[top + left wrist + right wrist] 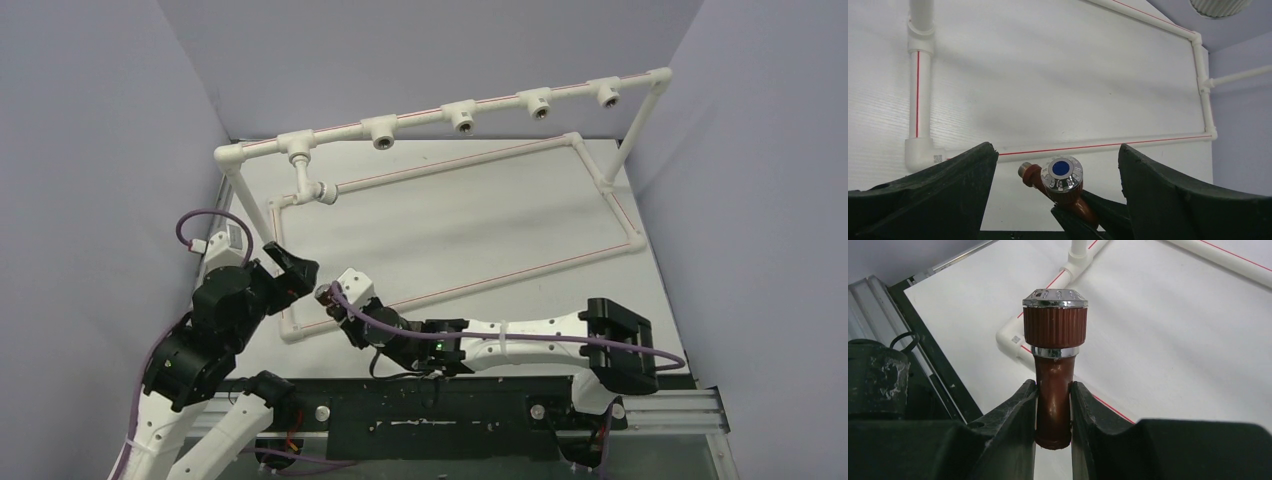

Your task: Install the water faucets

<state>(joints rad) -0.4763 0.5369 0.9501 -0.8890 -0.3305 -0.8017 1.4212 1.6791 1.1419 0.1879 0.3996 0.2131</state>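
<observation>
While right gripper [1054, 392] is clamping brown faucet [1054, 330] by spout above frame [470, 283] corner, left gripper [1058, 149] is hovering spread wide around it. White faucet [320, 189] seemingly seated at leftmost tee [297, 147]; brown one awaiting socket.

In the frame's lower left, the left hand [303, 277] gapes wide; the right hand [332, 303], reaching leftward, pinches the reddish-brown faucet [1054, 330].
</observation>
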